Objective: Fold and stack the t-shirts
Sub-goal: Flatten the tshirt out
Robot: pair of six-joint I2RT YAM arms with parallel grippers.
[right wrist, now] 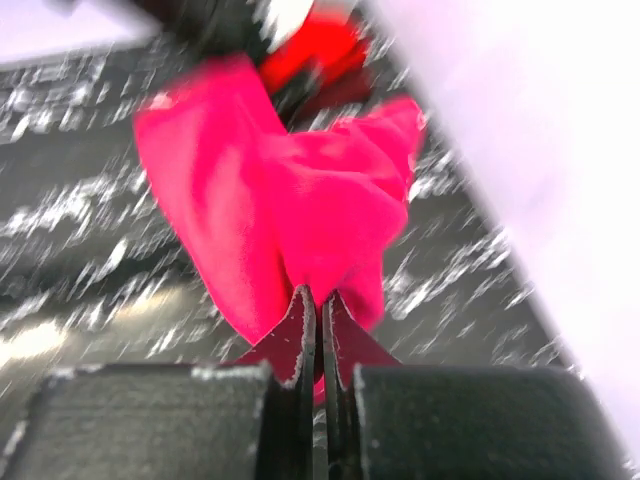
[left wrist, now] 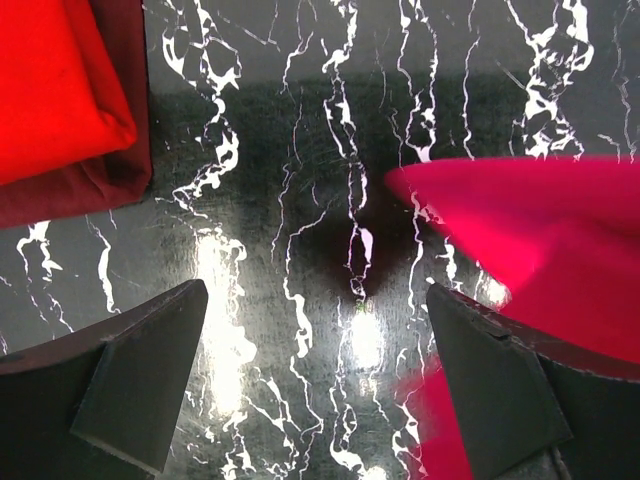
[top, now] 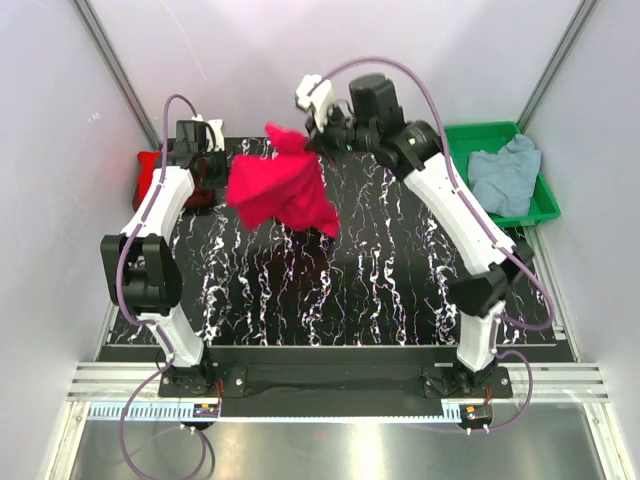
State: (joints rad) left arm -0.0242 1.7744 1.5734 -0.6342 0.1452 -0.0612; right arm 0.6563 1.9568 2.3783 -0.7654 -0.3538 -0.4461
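Dangling from the clamped right hand (right wrist: 318, 298), crimson shirt (top: 283, 190); left hand (left wrist: 315, 292) gapes; overhead alone shows grey-blue shirt (top: 505, 172).

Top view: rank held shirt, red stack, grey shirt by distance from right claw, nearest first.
1. crimson shirt: pinched in the right claw, hanging over mid-table.
2. red stack: back-left corner of the table.
3. grey shirt: in the green tray, far right.
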